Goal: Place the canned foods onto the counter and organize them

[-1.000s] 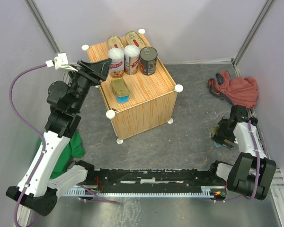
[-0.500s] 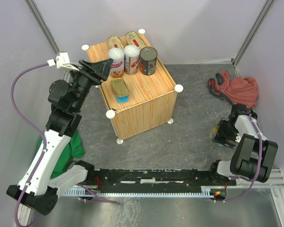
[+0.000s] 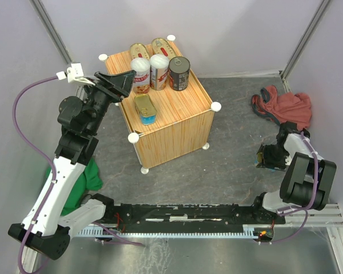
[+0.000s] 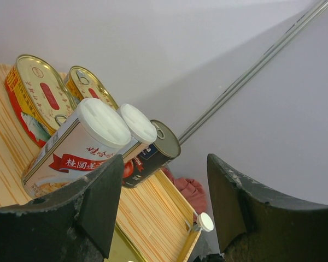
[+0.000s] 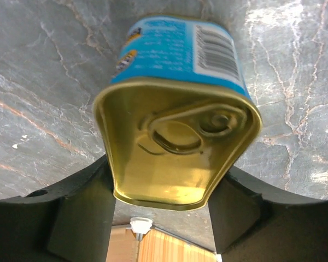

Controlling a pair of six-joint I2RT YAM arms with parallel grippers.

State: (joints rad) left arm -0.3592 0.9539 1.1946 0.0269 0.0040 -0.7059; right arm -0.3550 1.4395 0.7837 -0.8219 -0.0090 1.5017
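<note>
R end effector (image 5: 167,170) has swung in & pinched onto the last blue tin (image 5: 177,109) on the grey surface (image 3: 228,165), near right, well apart from the desk (image 3: 177,130), so lift+carry prob. next; L end effector (image 4: 164,183) hangs open, empty, by six tins (image 3: 159,71) up there.

Quick headcount, folks: I'm seeing two oval gold tins (image 3: 139,50) (image 3: 161,45) with red labels, two tall white-lidded tins (image 3: 140,74) (image 3: 159,71), one dark round tin (image 3: 179,73) and two rectangular gold tins (image 3: 144,108) (image 5: 175,142) with blue sides, so seven altogether. Besides that there's one wood-grain bench (image 3: 177,128) with six white knobs (image 3: 103,57) (image 3: 171,37) (image 3: 216,106) (image 3: 133,138) (image 3: 144,169) (image 3: 206,146) showing, plus one red cloth (image 3: 283,108) and one green cloth (image 3: 93,174). And then me, two arms (image 3: 74,148) (image 3: 303,171) with one pincer apiece, a left pincer (image 4: 164,180) and a right pincer (image 5: 164,183), two total.
</note>
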